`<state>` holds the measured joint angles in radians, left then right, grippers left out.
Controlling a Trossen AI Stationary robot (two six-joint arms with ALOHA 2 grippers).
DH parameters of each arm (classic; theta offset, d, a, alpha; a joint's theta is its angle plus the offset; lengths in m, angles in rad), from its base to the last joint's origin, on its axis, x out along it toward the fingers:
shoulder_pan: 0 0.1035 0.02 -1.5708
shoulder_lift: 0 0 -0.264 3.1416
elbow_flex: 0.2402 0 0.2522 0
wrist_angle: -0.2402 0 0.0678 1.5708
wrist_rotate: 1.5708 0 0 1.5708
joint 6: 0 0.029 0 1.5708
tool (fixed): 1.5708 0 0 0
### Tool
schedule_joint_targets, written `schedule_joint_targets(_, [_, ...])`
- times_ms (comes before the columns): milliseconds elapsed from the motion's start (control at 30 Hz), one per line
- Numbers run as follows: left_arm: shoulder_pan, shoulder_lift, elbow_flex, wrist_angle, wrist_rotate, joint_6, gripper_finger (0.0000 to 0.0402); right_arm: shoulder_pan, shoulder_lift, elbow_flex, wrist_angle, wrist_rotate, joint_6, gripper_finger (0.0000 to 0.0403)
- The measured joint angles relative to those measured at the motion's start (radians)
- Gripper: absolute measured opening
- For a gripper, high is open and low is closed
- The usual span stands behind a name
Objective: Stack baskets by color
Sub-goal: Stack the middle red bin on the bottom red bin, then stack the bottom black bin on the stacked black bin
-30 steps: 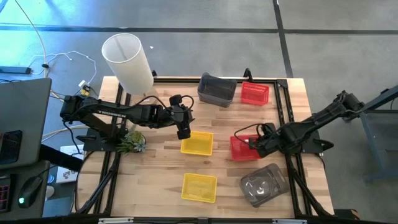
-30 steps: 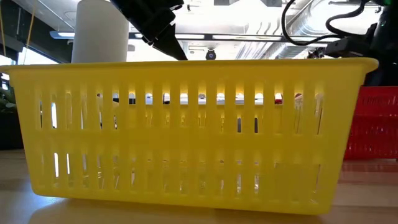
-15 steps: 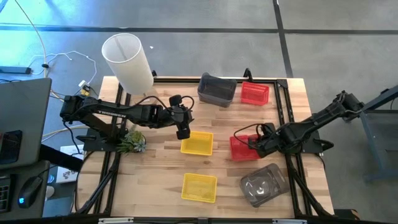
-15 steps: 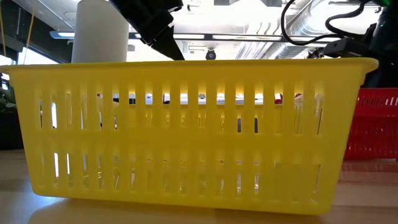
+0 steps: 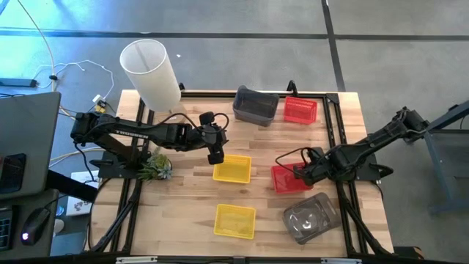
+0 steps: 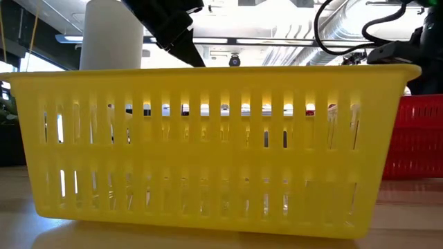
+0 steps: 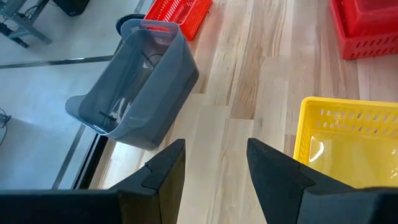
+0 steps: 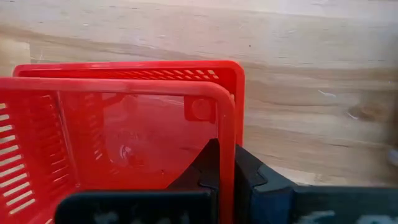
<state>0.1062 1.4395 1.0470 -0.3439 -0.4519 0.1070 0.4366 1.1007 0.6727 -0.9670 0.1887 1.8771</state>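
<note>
High view: right gripper [image 5: 299, 172] clamps red basket [image 5: 284, 178]'s rim, arm stretched low.

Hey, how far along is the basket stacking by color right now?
Partly done. Grey baskets at the back look nested together already. In hand: the right gripper is shut on the wall of a red basket, sitting in or over another red one. Left: the back red basket, two separate yellow baskets, and a lone grey basket. The left gripper hangs open by the yellow one.

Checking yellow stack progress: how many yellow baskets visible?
2: one yellow basket mid-table by the left gripper, one at the near edge. Nested ones may be hidden.
</note>
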Motion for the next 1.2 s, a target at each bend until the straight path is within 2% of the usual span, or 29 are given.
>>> schedule_joint_targets(233, [0.0,0.0,0.0,0.0,0.0,0.0,0.0157,0.0,0.0,0.0,-0.006,0.049,-0.034,0.0013])
schedule_joint_targets(500, [0.015,0.0,0.0,-0.001,0.002,0.027,0.0157,0.0,0.0,0.0,-0.054,0.08,0.002,0.0089])
schedule_joint_targets(600, [0.026,0.0,0.0,-0.004,0.002,0.026,0.0157,0.0,-0.005,0.0,-0.063,0.08,-0.004,0.0105])
schedule_joint_targets(733, [0.038,0.0,0.0,-0.004,0.002,0.013,0.0157,0.0,-0.018,0.011,-0.065,0.078,-0.064,0.0107])
schedule_joint_targets(1000, [0.039,0.0,0.0,-0.005,0.007,-0.036,0.0157,0.0,-0.018,0.106,-0.066,0.16,-0.285,0.0096])
schedule_joint_targets(1200, [0.039,0.0,0.0,-0.013,0.008,-0.119,0.0157,0.0,-0.018,0.13,-0.054,0.124,-0.451,0.0097])
